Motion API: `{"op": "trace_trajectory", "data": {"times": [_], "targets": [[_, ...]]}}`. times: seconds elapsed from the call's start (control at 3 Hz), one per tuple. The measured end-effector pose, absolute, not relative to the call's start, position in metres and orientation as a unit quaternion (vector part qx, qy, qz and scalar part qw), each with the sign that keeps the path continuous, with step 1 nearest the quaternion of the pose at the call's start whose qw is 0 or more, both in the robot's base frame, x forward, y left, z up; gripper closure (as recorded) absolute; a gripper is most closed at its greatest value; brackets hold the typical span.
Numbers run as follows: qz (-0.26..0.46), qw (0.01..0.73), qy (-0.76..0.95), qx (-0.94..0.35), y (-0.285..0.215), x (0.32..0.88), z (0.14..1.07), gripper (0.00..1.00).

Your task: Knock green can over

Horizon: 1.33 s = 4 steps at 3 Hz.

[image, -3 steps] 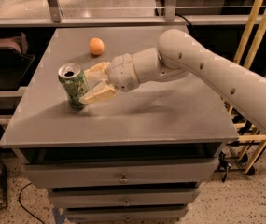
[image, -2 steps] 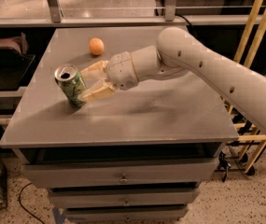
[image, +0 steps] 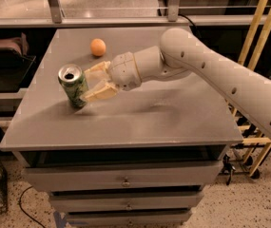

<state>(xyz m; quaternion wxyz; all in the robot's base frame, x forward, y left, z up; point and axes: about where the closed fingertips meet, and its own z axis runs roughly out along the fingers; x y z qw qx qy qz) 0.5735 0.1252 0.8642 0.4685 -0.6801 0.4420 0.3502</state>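
Observation:
The green can (image: pixel 74 86) stands on the grey table (image: pixel 140 118) at the left, tilted to the left with its silver top leaning away from the arm. My gripper (image: pixel 89 82) comes in from the right on the white arm (image: pixel 206 70). Its two cream fingers (image: pixel 99 93) are spread apart, with their tips against the can's right side. Nothing is held between them.
A small orange ball (image: pixel 98 47) lies on the table behind the gripper. The table's left edge is close to the can. Drawers run below the tabletop (image: pixel 125 179). Yellow wooden poles (image: pixel 258 27) stand at the right.
The gripper has pushed left against the can. The can is in about the same place and still leaning left.

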Motion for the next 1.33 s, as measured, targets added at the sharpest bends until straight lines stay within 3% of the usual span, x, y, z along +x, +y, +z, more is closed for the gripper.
{"op": "trace_trajectory", "data": {"times": [0.33, 0.67, 1.0, 1.33], "targets": [[0.307, 0.469, 0.463, -0.686, 0.101, 0.586, 0.873, 1.00], [0.218, 0.459, 0.482, -0.714, 0.069, 0.598, 0.899, 1.00], [0.138, 0.428, 0.485, -0.750, 0.060, 0.600, 0.918, 1.00], [0.073, 0.350, 0.477, -0.803, 0.068, 0.588, 0.915, 1.00]]}}
